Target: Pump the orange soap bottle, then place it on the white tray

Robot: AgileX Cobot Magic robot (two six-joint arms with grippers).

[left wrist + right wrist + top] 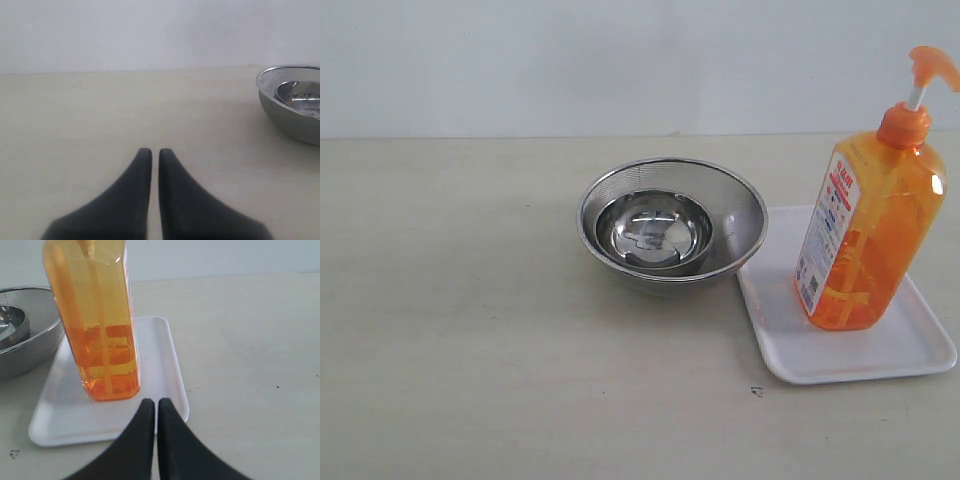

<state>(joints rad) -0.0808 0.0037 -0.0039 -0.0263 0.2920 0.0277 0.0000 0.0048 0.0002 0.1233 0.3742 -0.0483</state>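
The orange soap bottle (868,235) stands upright on the white tray (790,345) at the right of the table, pump head raised. In the right wrist view the bottle (97,325) rises from the tray (157,360), and my right gripper (156,402) hangs just short of the tray's edge, shut, holding nothing, apart from the bottle. My left gripper (155,151) is shut and empty over bare table, well away from the bottle. Neither gripper shows in the exterior view.
A round steel bowl (670,225) with a smaller bowl nested inside sits at the table's middle, touching the tray's left rim. It also shows as the bowl (292,102) in the left wrist view and as the bowl (25,337) in the right wrist view.
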